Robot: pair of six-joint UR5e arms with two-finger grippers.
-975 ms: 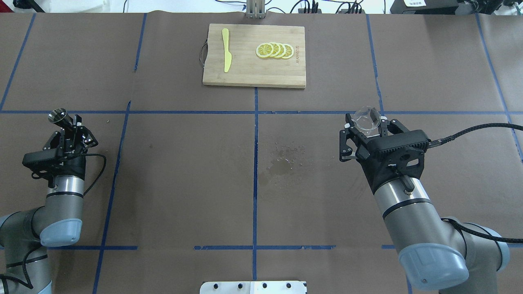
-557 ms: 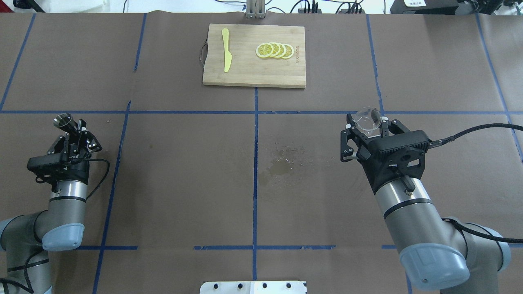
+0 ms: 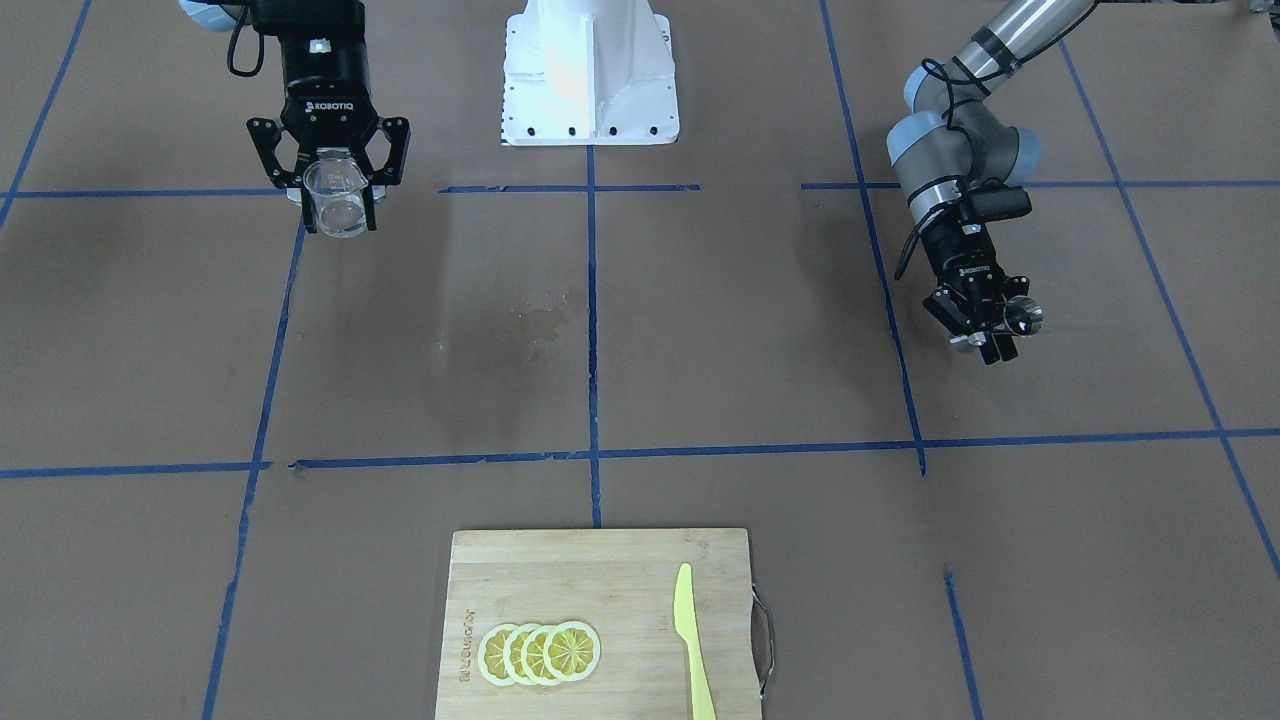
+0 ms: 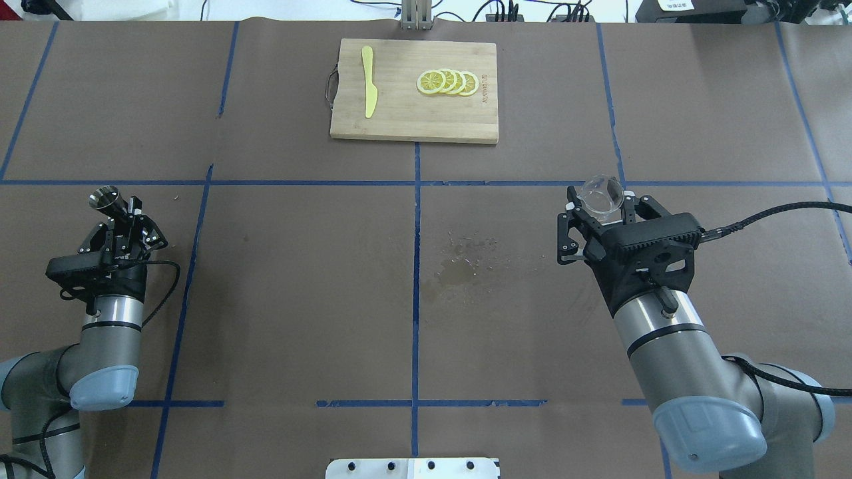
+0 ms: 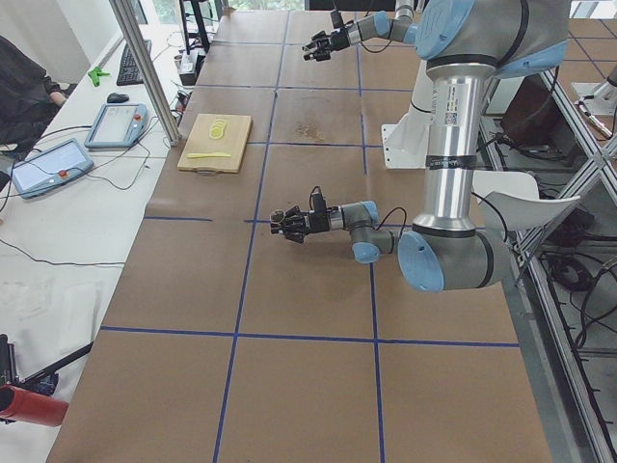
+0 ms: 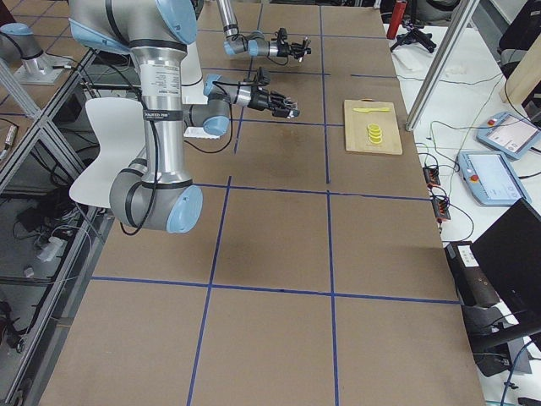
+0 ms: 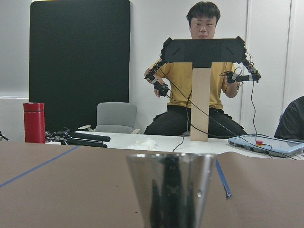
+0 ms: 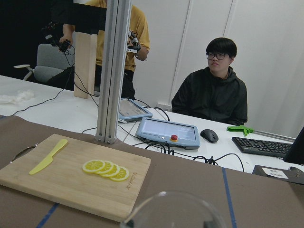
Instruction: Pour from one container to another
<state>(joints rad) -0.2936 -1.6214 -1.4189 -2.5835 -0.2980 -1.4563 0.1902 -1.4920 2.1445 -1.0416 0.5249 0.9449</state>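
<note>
- L gripper (image 3: 985, 330): jaws clamped on the small metal cup (image 3: 1022, 318), gripping low on its body. The mouth sticks out past the fingertips. It sits low over the table (image 4: 299, 299), on the robot's left side.
- R gripper (image 3: 341, 222): jaws closed around the glass beaker (image 3: 338, 198), which is upright, mouth up, on the robot's right side.
- The two containers are well apart, w/ the wet patch (image 4: 459, 266) on the paper between them. No pour has started.
- Can't tell from any view which one holds liquid, or how much. Confirm that before you tilt anything.
- Risk 1: slosh in transit. You've got a long carry to the middle, so a quick swing or hard stop could throw liquid over a rim.
- Risk 2: missing the target. The cup mouth is narrow, so if you pour beaker → cup w/ the rims not lined up, it lands on the paper.
- Risk 3: slip. The cup is tapered, smooth metal and the beaker is smooth glass, so either could rotate or slide in the jaws as you tip it.
- Risk 4: clash. Both grippers are bulky, so coming in head-on could knock fingers or glass. Approach at an offset height.
- The cutting board (image 4: 413, 90) w/ lemon slices (image 4: 447, 82) and a knife (image 4: 368, 81) is at the far edge, out of the path.
</note>
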